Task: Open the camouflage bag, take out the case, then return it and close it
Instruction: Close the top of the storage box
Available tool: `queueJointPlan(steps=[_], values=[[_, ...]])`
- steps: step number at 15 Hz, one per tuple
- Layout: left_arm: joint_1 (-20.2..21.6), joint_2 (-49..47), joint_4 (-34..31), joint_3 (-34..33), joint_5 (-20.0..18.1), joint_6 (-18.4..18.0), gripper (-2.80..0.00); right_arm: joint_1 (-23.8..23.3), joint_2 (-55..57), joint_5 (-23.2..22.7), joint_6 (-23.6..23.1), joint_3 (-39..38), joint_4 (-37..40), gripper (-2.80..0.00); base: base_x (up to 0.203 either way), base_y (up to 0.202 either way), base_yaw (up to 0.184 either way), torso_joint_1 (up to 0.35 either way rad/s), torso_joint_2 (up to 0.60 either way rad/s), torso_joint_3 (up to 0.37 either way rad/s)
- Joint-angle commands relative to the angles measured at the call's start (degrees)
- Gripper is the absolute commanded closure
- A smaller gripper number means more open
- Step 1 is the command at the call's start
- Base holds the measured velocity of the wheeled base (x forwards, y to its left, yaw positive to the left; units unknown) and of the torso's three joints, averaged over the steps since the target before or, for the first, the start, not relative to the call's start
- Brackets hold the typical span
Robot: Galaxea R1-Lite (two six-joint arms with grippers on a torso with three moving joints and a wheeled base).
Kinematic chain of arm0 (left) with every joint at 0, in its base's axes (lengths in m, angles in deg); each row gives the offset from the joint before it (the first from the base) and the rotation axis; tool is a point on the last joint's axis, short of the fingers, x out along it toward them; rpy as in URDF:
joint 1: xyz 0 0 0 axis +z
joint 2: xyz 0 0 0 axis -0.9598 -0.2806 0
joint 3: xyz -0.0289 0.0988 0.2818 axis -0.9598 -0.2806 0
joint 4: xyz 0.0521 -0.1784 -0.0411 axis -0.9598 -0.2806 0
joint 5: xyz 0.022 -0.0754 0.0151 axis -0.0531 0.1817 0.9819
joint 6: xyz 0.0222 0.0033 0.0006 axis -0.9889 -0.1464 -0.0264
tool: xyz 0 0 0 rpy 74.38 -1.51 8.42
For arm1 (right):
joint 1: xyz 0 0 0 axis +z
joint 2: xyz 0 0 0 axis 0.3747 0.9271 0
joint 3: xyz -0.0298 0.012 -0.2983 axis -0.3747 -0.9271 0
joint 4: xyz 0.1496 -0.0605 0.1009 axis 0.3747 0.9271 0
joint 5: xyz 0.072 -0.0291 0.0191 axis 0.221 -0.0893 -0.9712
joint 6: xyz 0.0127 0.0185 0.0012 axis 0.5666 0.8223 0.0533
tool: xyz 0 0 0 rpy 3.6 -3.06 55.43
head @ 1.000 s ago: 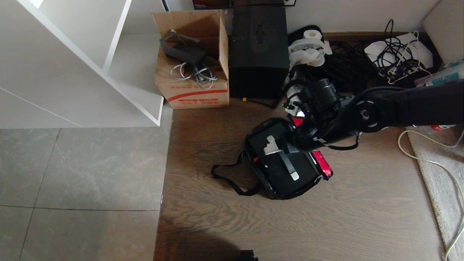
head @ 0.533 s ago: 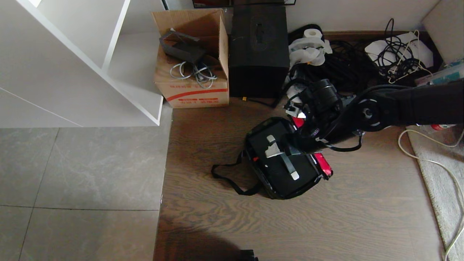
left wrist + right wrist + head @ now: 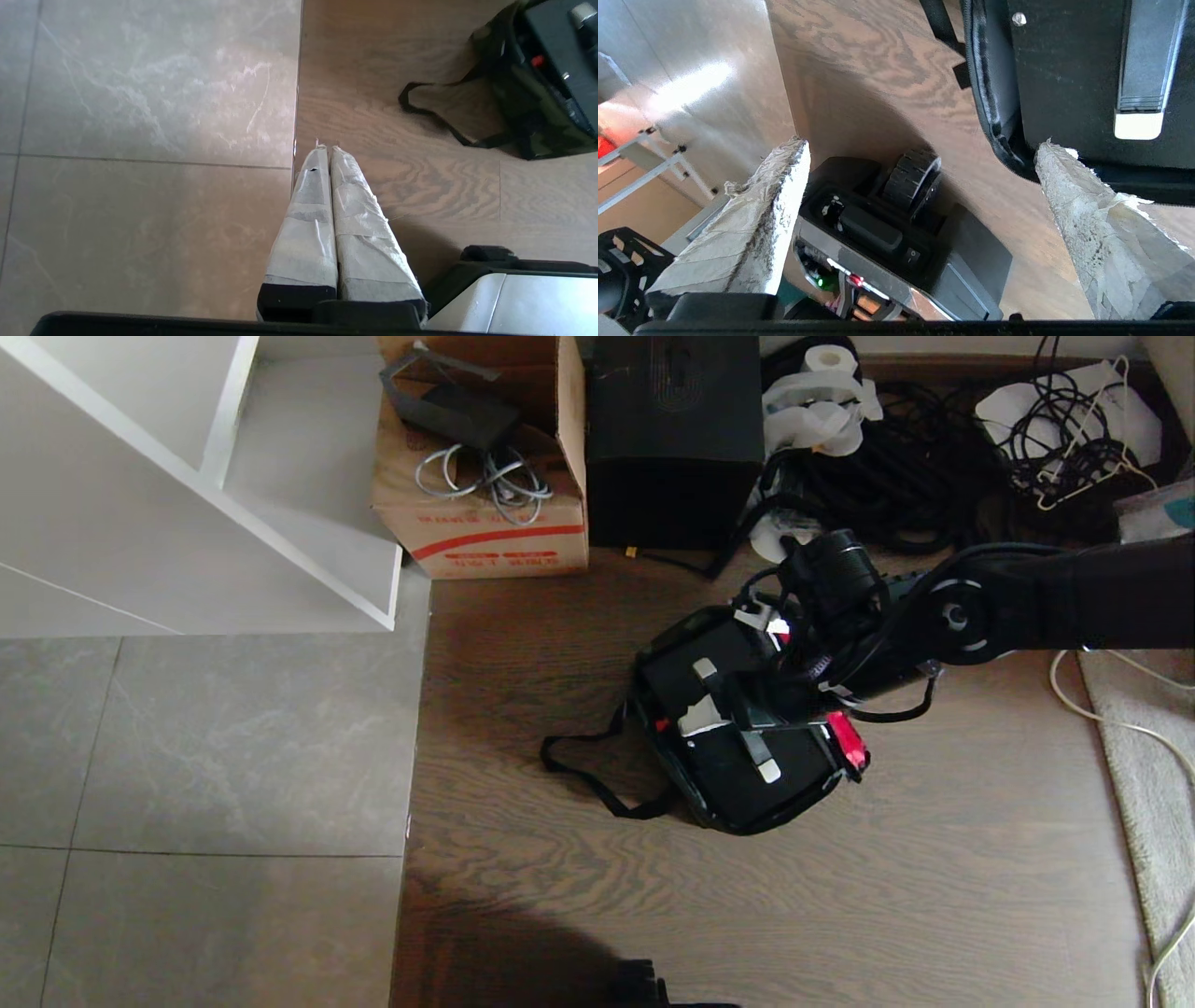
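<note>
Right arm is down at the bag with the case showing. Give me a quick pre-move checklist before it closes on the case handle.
1. Camouflage bag open, case exposed inside: ok.
2. Case handle reachable on top of the case, nothing lying across it: ok.
3. Right gripper open and empty, its taped fingers spread wide: ok.
4. Right gripper lined up around the handle: not ok; in the right wrist view the handle lies off to one side, outside the gap.
5. Bag strap clear of the arm, lying loose on the wooden floor: ok.
6. Left gripper out of the way, shut above the floor: ok.
</note>
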Motion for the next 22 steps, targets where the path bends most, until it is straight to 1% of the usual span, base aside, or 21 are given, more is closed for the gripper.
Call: queueJointPlan(steps=[1,7,10,12,14,16,19,21,22], values=[[0.00,-0.09,-0.02,0.00,0.00,0.00,0.00,0.03,0.10,-0.14,0.04,0.49,0.42,-2.80,0.000,0.000,0.000,0.002,0.00,-0.196],[0.00,-0.03,-0.02,0.07,0.00,0.09,0.00,0.03,1.81,-0.33,-0.01,3.32,0.57,-2.80,0.000,0.000,0.000,0.002,0.00,-0.200],[0.00,0.00,-0.02,0.05,0.00,0.00,0.00,0.03,3.98,-0.32,-0.09,5.75,1.23,-2.80,0.000,0.000,0.000,0.003,0.00,-0.101],[0.00,-0.05,-0.02,0.01,0.00,0.00,0.00,0.12,6.00,-0.28,-0.07,9.19,1.31,-2.80,0.000,0.000,0.000,0.000,0.00,-0.018],[0.00,0.00,-0.02,0.00,0.00,0.00,0.00,2.02,7.87,0.07,0.14,13.30,1.65,-2.80,0.000,0.000,0.000,0.000,0.00,0.000],[0.00,0.00,-0.02,0.09,0.00,0.00,0.00,3.14,9.97,0.46,0.13,15.23,1.31,-2.80,0.000,0.000,0.000,0.000,0.00,0.000],[0.00,0.00,-0.02,0.09,0.00,0.00,0.00,5.55,11.00,3.99,0.01,15.42,-0.05,-2.80,0.000,0.000,0.000,0.000,0.00,0.000],[0.00,0.00,-0.02,0.09,0.00,0.00,0.00,6.30,12.69,8.79,-0.39,15.42,-4.28,-2.80,0.000,0.000,0.000,0.000,0.00,0.000],[0.00,0.00,-0.02,0.09,0.00,0.00,0.00,6.63,11.92,8.98,-0.79,15.07,-4.98,-2.80,0.000,0.000,0.000,0.000,0.00,0.000]])
